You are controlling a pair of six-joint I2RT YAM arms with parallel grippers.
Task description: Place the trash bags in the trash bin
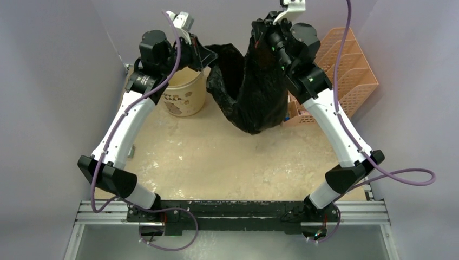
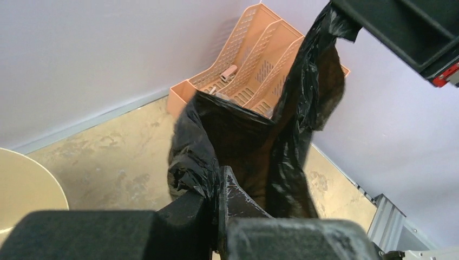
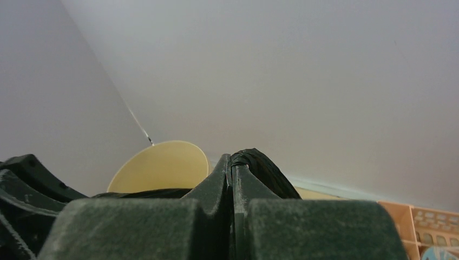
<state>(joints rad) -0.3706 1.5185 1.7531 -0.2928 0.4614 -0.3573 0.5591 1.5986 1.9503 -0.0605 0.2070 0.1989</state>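
A glossy black trash bag (image 1: 251, 92) hangs in the air between my two grippers, its mouth stretched open, its bottom just above the table. My left gripper (image 1: 208, 57) is shut on the bag's left edge, just right of the cream trash bin (image 1: 184, 95). In the left wrist view the bag film (image 2: 243, 146) is pinched between the fingers (image 2: 238, 192). My right gripper (image 1: 260, 32) is shut on the bag's right handle, high at the back. In the right wrist view a black strip (image 3: 262, 168) comes out of the shut jaws, with the bin's rim (image 3: 162, 165) beyond.
An orange mesh desk organiser (image 1: 346, 76) stands at the back right, right behind the bag and under my right arm; it also shows in the left wrist view (image 2: 243, 70). Grey walls close in the back and both sides.
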